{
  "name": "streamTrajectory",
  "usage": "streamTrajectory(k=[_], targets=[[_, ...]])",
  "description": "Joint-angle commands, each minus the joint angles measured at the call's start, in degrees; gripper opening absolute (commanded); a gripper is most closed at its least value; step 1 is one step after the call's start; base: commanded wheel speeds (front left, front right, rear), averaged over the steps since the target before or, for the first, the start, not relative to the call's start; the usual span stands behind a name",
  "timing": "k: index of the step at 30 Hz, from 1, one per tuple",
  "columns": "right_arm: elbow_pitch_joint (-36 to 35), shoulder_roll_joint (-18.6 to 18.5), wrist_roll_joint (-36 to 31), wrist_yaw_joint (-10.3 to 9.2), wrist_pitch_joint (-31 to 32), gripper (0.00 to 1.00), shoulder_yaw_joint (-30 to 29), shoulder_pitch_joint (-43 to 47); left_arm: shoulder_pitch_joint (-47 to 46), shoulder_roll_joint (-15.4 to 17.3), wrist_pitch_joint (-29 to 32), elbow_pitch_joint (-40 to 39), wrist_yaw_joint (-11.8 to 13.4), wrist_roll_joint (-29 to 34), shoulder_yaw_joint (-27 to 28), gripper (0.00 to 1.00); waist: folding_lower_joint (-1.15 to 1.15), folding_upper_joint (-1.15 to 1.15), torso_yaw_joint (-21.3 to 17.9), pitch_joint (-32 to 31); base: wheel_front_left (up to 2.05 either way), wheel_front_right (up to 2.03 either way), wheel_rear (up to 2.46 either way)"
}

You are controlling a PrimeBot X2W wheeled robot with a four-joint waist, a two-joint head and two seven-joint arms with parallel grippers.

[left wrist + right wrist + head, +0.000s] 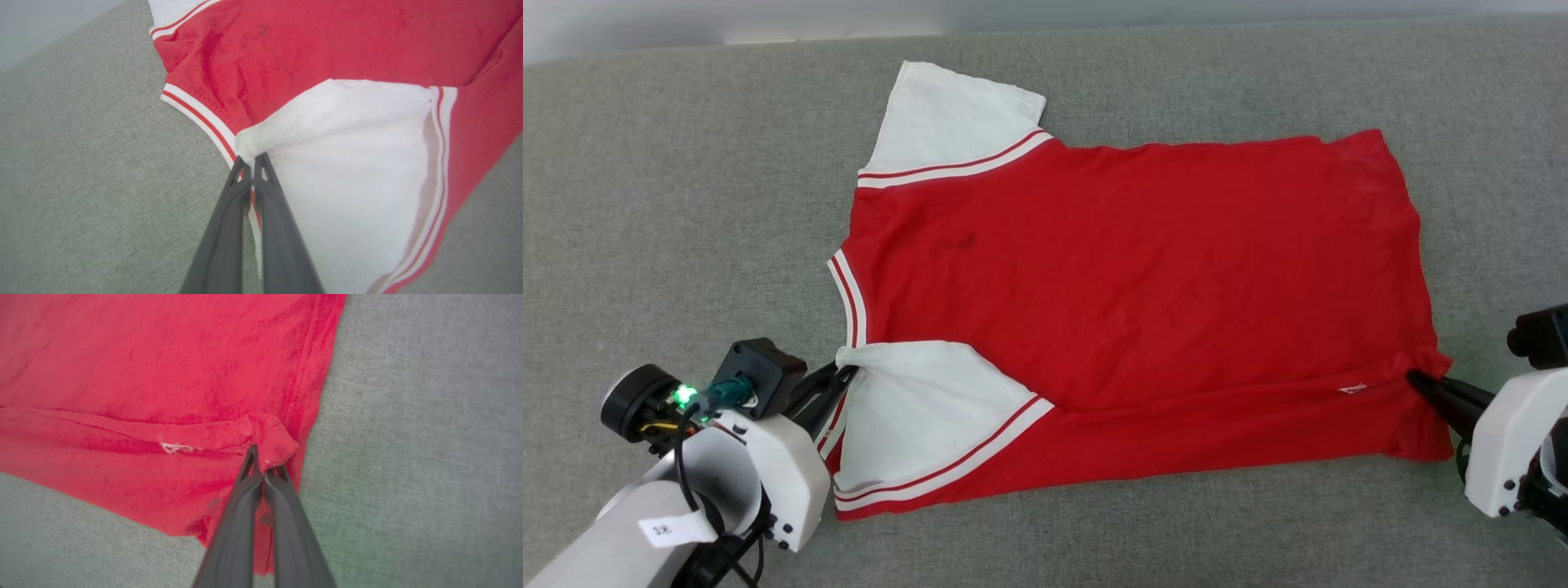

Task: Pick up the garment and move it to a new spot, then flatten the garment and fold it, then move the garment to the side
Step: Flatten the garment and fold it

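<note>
The garment (1127, 286) lies spread on the grey surface with its plain red side up, collar to the left and hem to the right. Its near long edge is folded over onto the body, so the near white sleeve (915, 408) lies on top. My left gripper (843, 374) is shut on the tip of that white sleeve (347, 171), pinched between its fingertips in the left wrist view (252, 161). At the right, my right gripper (1414, 378) is shut on a bunched corner of the red hem (276, 443), seen close in the right wrist view (261, 459).
A grey fabric surface (686, 204) stretches under and all around the garment. A pale wall strip (727, 24) runs along the far edge. The far white sleeve (952, 122) points away from me.
</note>
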Motion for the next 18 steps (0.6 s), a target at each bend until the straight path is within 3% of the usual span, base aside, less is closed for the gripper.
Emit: streamTrajectory(k=[1, 5, 6, 7, 8, 12, 13, 18], targets=[[0.5, 0.5, -0.4, -0.02, 0.2, 0.0, 0.1, -1.0, -0.9, -0.4, -0.3, 0.9, -0.1, 0.2, -0.2, 0.0, -0.01, 0.0, 0.0, 0.2, 0.0, 0.0, 0.0], [2.0, 1.4, -1.3, -0.02, -0.2, 0.0, 0.6, -2.3, -2.6, -2.4, -0.6, 4.7, 0.1, 0.8, -0.7, 0.02, -0.01, 0.0, 0.1, 0.4, 0.0, 0.0, 0.0], [2.4, 1.7, -1.6, -0.02, -0.3, 0.0, 0.9, -2.5, -2.8, -2.9, -0.8, 5.7, 0.1, 1.1, -1.2, 0.54, -0.01, 0.0, 0.1, 0.3, 0.0, 0.0, 0.0], [2.8, 1.8, -1.9, -0.02, -0.6, 0.22, 1.1, -2.6, -2.9, -3.4, -1.0, 6.6, 0.0, 1.2, -1.6, 1.0, -0.01, 0.0, 0.1, 0.1, 0.0, 0.0, 0.0], [3.2, 2.0, -2.1, -0.02, -0.6, 1.0, 1.3, -2.8, -3.0, -4.1, -1.3, 7.6, 0.0, 1.3, -1.8, 1.0, -0.01, 0.0, 0.1, -0.3, 0.0, 0.0, 0.0], [4.1, 2.3, -3.4, -0.02, -1.6, 1.0, 2.2, -3.3, -2.9, -5.9, -2.9, 10.7, 0.6, 0.9, -1.8, 1.0, -0.01, 0.0, 0.1, -2.3, 0.0, 0.0, 0.0], [4.4, 2.0, -5.2, -0.02, -1.9, 1.0, 2.9, -2.7, -1.7, -7.4, -4.1, 12.2, 2.3, -0.4, -0.8, 1.0, -0.01, 0.0, 0.1, -4.4, 0.0, 0.0, 0.0], [3.7, 2.7, -8.8, -0.02, 0.2, 1.0, 1.3, -0.7, 1.7, -8.6, -3.4, 11.5, 7.4, -3.1, 1.7, 1.0, -0.01, 0.0, 0.0, -8.2, 0.0, 0.0, 0.0]])
